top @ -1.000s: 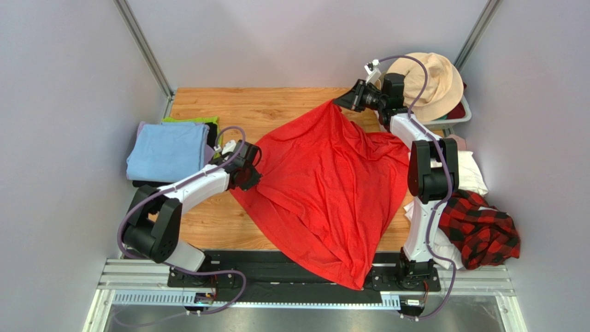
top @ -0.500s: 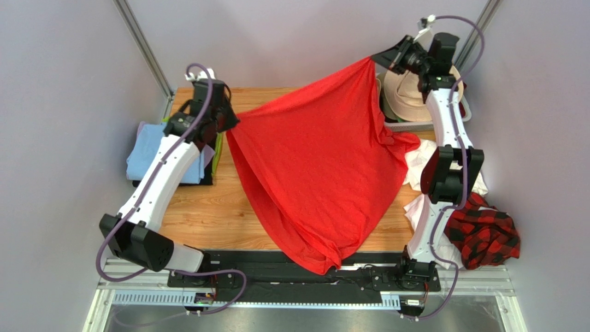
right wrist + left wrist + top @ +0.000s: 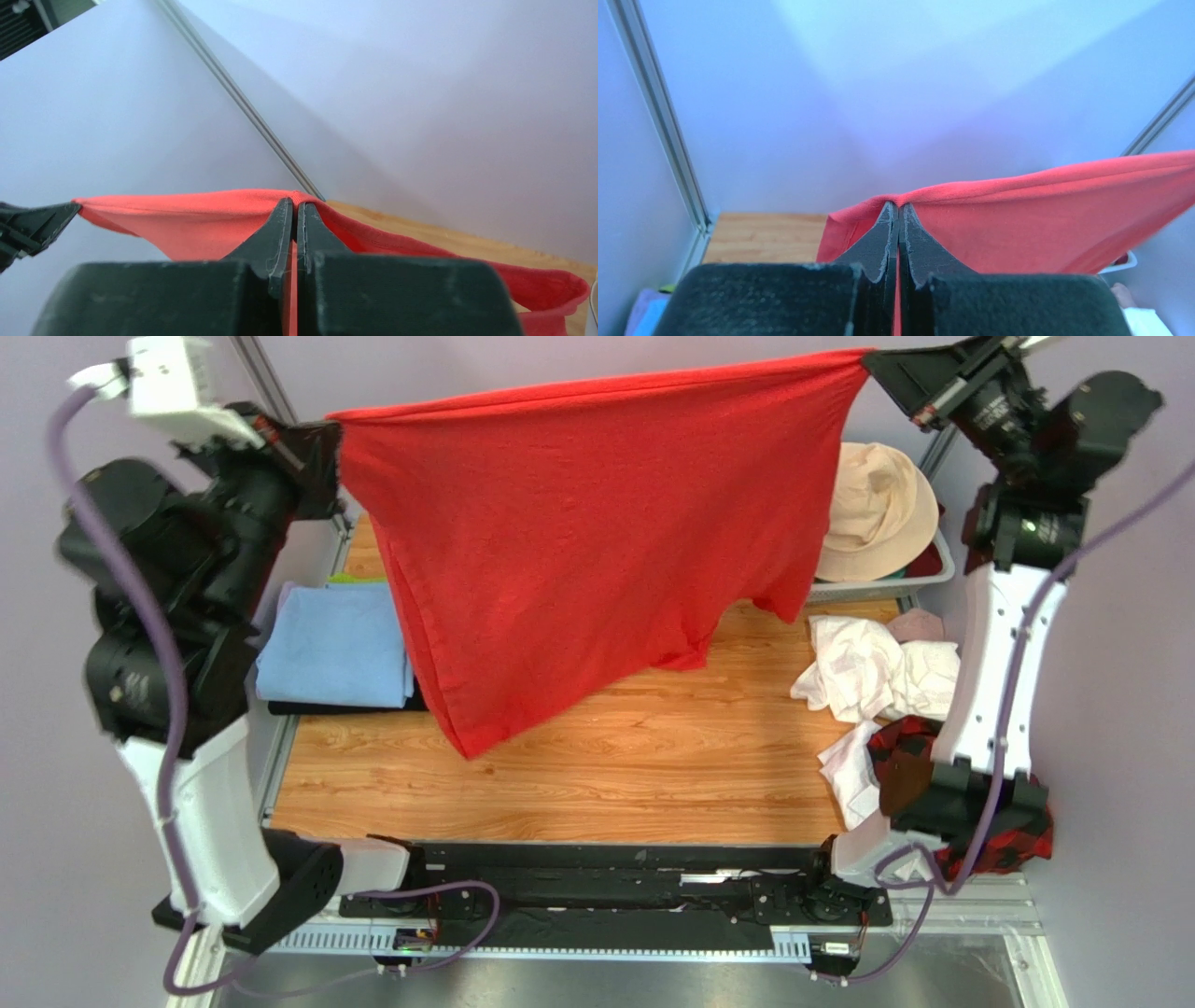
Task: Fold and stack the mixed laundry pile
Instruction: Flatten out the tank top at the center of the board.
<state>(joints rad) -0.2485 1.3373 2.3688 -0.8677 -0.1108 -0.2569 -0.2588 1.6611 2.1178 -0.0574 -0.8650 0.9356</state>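
My left claw pinches one top corner of the red T-shirt, raised high at the left. The shirt hangs stretched between both claws over the surface. My right claw clamps the opposite corner.

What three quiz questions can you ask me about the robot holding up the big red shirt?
1. True or false: the left pincer and the right pincer are both shut on the red T-shirt.
2. What sits in the white basket? A) a beige hat B) a green ball C) a shoe
3. Fill in: the crumpled white cloths lie on the ___ side of the table.

Key: 1 true; 2 A; 3 right.
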